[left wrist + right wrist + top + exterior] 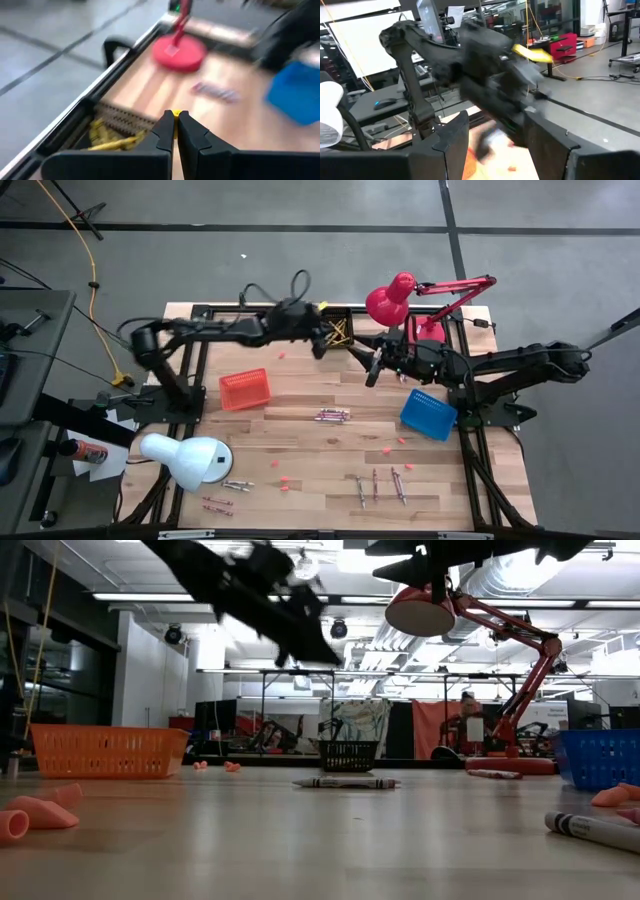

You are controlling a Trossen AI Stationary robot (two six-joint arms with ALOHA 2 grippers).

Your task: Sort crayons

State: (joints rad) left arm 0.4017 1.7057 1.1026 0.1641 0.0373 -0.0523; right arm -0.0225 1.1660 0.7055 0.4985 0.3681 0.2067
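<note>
My left gripper (175, 131), jaws pressed together on a yellow crayon (175, 113), hangs over the black basket (338, 328) of yellow crayons. Right gripper (374, 370) jaws spread, empty. Loose crayons (333, 416) lie mid-tabletop (300, 440).

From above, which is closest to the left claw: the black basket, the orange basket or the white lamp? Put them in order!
Measured from the left claw, shut on a yellow crayon:
1. Black mesh basket, right beside it at the table's far edge.
2. Orange plastic basket, mid-table on the left.
3. White desk lamp, near-left corner.
</note>
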